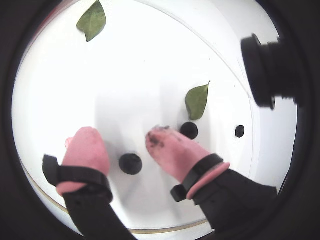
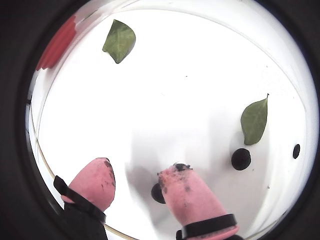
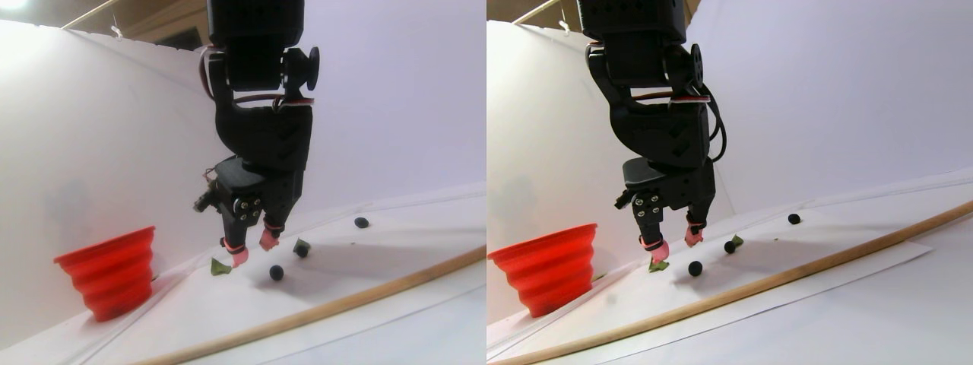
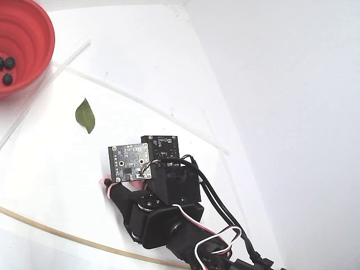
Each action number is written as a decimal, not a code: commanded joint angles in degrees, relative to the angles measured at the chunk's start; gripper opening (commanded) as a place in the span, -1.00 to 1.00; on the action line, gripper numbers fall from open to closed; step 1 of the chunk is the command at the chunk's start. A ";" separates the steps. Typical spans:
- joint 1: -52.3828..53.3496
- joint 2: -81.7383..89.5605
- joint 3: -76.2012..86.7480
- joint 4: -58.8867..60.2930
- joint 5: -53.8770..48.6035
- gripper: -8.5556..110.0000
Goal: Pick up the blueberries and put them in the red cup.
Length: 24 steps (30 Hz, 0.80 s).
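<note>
Three blueberries lie loose on the white desk (image 1: 150,60) that we can count in a wrist view: one (image 1: 130,163) between the pincer's pink fingertips, one (image 1: 189,130) just past the right-hand fingertip (image 1: 167,145) as that view shows it, and a smaller-looking one (image 1: 240,131) further right near the sheet's edge. We see no readable writing or brand anywhere; the small circuit board (image 4: 130,162) on the wrist in the fixed view shows only tiny marks we cannot read.

Pincer (image 1: 122,147) is spread apart, nothing clamped. In the stereo pair view its tips (image 3: 251,247) hang just above the desk, not clearly touching it. Dark smudges on the right-hand pad.

Red cup (image 3: 114,270) stands upright well to the left of the pincer in the stereo pair view; the fixed view shows its rim (image 4: 49,34) at the top left corner with three berries (image 4: 7,70) already inside.

Two green leaves: one (image 1: 196,101) just beyond the middle berry, another (image 1: 91,20) well away toward the red cup.

Edges: a thin wooden strip (image 3: 365,293) runs along the near side of the sheet, close behind the pincer. White backdrop walls (image 3: 395,91) rise behind the desk. Between pincer and red cup the sheet is bare apart from the far leaf.
</note>
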 commanded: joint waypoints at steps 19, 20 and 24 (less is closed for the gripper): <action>1.93 -2.02 0.35 -4.13 -2.90 -0.57; 1.93 -2.20 0.26 -4.31 -2.99 -0.57; 2.20 -2.90 -0.09 -4.75 -3.16 -0.57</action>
